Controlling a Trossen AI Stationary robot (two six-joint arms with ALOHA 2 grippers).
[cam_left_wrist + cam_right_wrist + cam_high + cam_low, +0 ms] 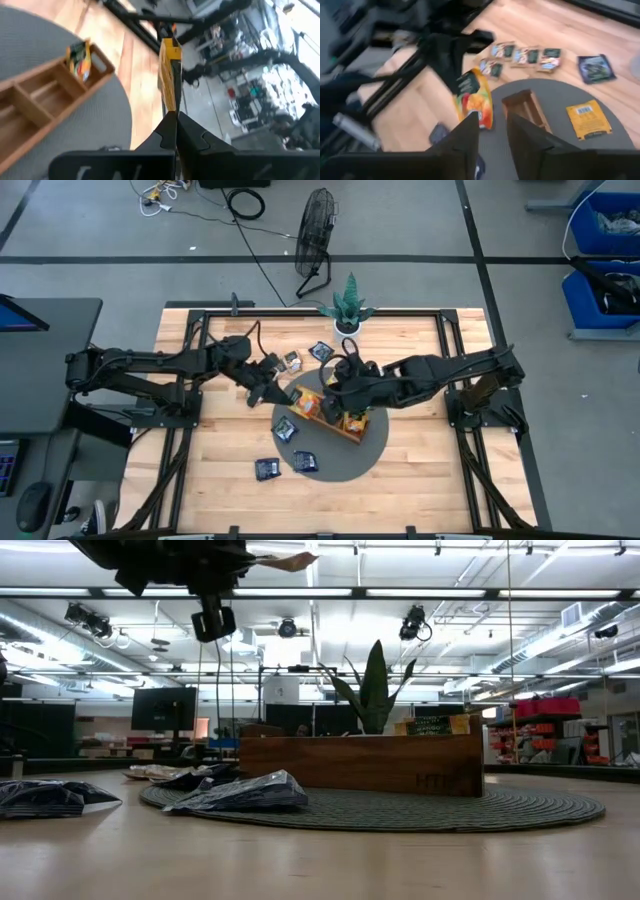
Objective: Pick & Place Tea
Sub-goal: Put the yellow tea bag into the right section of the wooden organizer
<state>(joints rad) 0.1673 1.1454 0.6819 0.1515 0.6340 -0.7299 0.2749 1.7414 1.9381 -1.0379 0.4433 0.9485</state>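
The left gripper (pixel 172 117) hangs above the counter (pixel 420 470) beside the wooden tray (pixel 330 418), its fingers pinched tight on the edge of a yellow sachet (pixel 169 75), which stands stiffly upright from them. The right gripper (pixel 492 125) sits over the tray with fingers partly apart and an orange sachet (pixel 475 97) just beyond them; whether it grips it I cannot tell. These packets look light, thin and slippery, so an edge pinch seems best.
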